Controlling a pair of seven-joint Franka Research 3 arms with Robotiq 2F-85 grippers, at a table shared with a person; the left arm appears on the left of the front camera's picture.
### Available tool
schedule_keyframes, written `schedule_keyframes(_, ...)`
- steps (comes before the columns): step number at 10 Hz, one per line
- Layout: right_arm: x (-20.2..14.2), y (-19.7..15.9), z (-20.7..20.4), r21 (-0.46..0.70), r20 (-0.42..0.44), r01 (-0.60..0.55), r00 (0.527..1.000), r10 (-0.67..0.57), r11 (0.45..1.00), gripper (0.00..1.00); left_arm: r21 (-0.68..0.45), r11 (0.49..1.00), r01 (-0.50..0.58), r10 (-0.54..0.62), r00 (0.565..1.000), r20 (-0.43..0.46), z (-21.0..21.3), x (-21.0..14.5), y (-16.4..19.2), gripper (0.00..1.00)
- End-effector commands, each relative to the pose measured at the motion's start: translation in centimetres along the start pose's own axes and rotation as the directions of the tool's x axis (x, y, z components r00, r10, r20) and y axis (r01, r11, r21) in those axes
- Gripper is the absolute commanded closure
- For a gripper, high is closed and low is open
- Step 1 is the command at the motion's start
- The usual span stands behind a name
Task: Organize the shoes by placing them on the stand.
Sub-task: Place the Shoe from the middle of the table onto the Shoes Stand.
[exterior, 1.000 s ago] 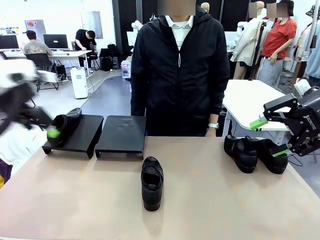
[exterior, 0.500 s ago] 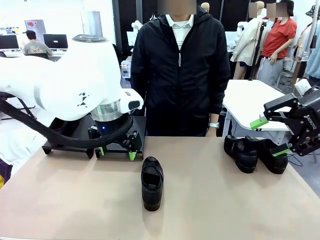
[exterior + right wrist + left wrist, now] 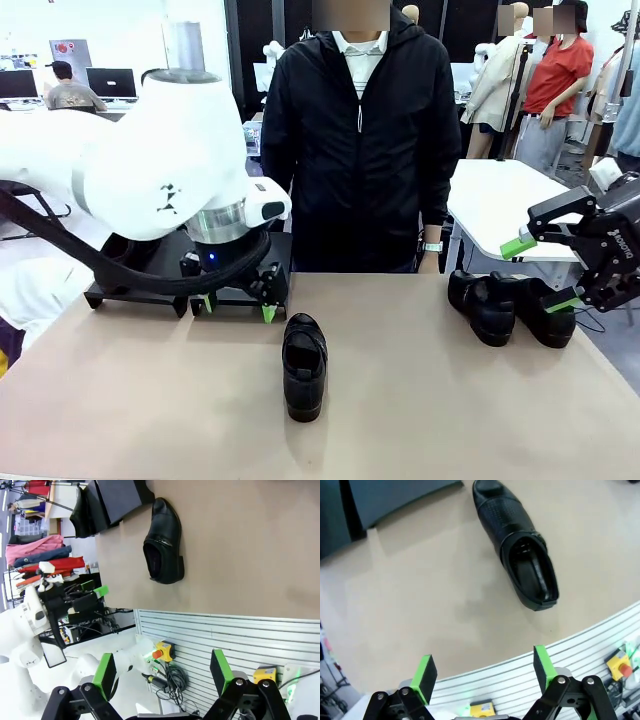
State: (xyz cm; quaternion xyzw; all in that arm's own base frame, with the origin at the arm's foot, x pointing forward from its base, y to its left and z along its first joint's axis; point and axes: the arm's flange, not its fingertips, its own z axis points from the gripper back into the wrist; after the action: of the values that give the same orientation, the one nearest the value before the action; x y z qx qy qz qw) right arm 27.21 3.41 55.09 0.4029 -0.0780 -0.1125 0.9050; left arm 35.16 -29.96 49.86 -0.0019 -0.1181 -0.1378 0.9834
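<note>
the left arm (image 3: 150,170) covers most of both stands (image 3: 120,296) at the bench's far left corner. the left wrist view's top edge cuts one stand off. one of the right fingers (image 3: 562,303) overlaps the shoe (image 3: 545,322) nearest the bench's right edge.

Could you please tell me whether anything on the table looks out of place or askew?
Nothing looks damaged or tipped. Three shoes stand upright on the table, off the stand: the lone shoe mid-table, the inner shoe and outer shoe close together by the right gripper.
</note>
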Motion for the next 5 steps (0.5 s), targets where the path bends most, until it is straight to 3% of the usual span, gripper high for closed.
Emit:
schedule_keyframes(1, 0.2, 0.1, 0.2, 0.027, -0.006, -0.024, 1.000, 0.024, 0.999, 0.00, -0.007, 0.986, -0.169, 0.168, 0.983, -0.078, -4.5, 1.9, -2.1, 0.00)
schedule_keyframes(5, 0.2, 0.1, 0.2, 0.027, -0.006, -0.024, 1.000, 0.024, 0.999, 0.00, -0.036, 0.934, -0.355, 0.348, 0.928, -0.132, -10.8, 4.3, -3.4, 0.00)
